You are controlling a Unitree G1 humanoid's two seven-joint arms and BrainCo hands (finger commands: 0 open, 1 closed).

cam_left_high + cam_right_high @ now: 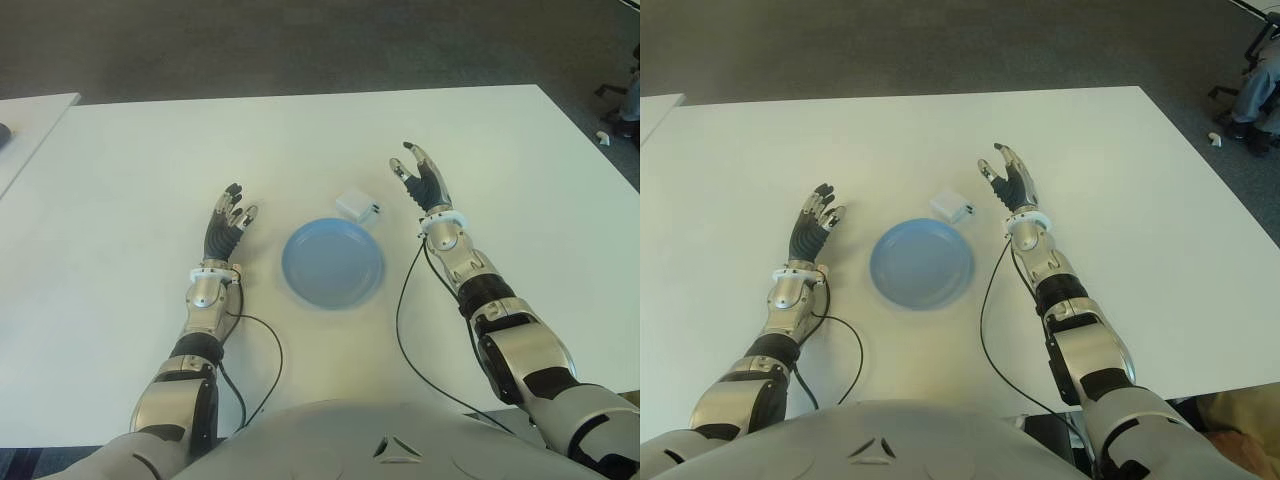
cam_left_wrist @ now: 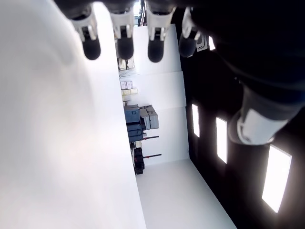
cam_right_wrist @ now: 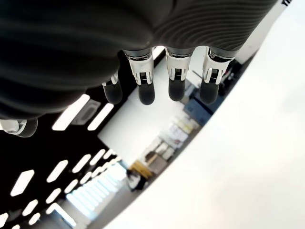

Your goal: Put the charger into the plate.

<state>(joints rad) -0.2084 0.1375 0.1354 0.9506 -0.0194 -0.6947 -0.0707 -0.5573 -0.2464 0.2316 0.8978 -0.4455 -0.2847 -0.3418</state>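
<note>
A small white charger (image 1: 357,207) lies on the white table (image 1: 300,140), just beyond the far right rim of a round blue plate (image 1: 332,264). The plate holds nothing. My right hand (image 1: 420,178) hovers a little to the right of the charger, fingers spread and holding nothing; its fingertips (image 3: 145,93) show bare in the right wrist view. My left hand (image 1: 228,220) shows to the left of the plate, fingers extended and holding nothing, as its fingertips (image 2: 125,45) confirm in the left wrist view.
Black cables (image 1: 405,320) run from both wrists back toward my body across the near table. A second table edge (image 1: 30,120) shows at the far left. A person's leg and chair (image 1: 1255,95) show on the floor at the far right.
</note>
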